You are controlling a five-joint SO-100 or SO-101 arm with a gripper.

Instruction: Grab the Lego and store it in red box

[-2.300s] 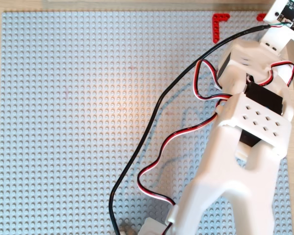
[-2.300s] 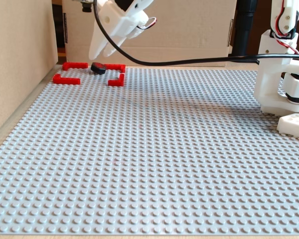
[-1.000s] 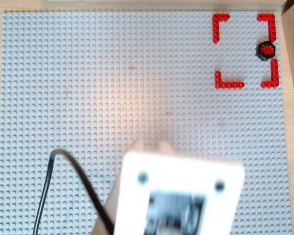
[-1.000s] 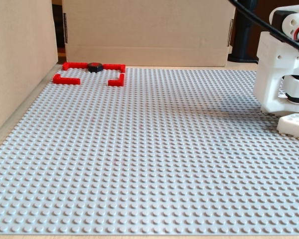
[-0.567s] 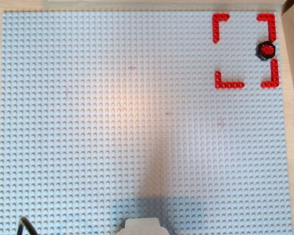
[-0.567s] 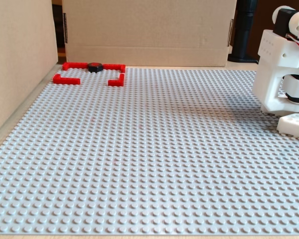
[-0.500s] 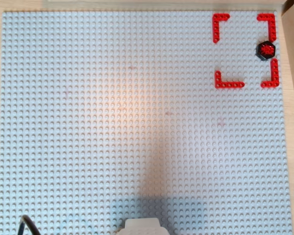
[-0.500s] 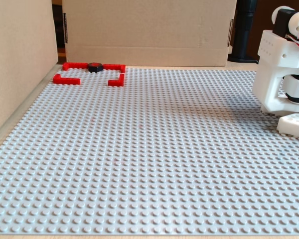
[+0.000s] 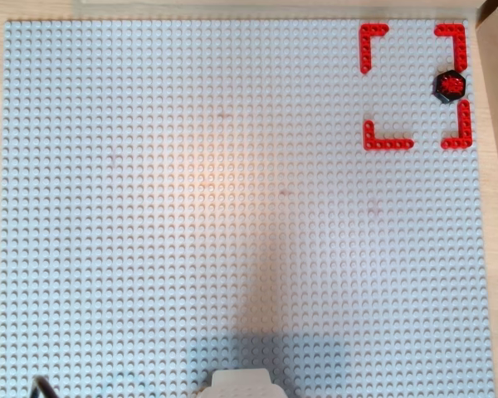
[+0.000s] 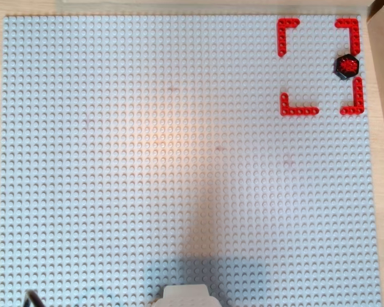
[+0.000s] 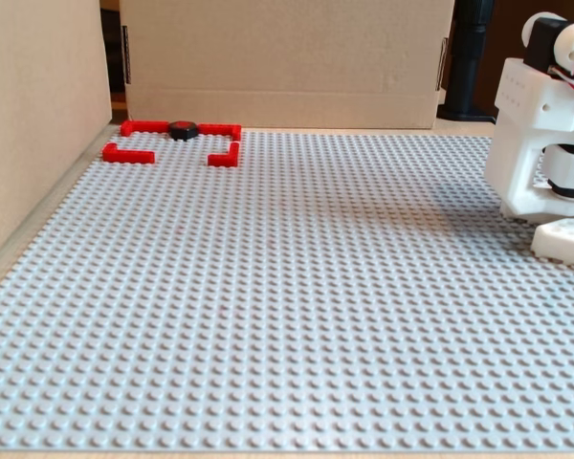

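The Lego (image 9: 450, 85) is a small black-rimmed hexagon with its red-centred face up. It lies on the right side of the red box (image 9: 386, 141), in the gap between the two right-hand corner pieces, at the top right of both overhead views (image 10: 347, 66). In the fixed view the Lego (image 11: 182, 130) sits in the middle of the back line of the red box (image 11: 127, 153). Only the arm's white base and lower body (image 11: 534, 143) show, at the right of the fixed view. The gripper is out of view.
A large grey studded baseplate (image 9: 232, 207) covers the table. Cardboard walls stand along the left (image 11: 38, 115) and the back (image 11: 287, 57) in the fixed view, close to the red box. The arm's white base (image 9: 241, 385) shows at the bottom edge of the overhead views.
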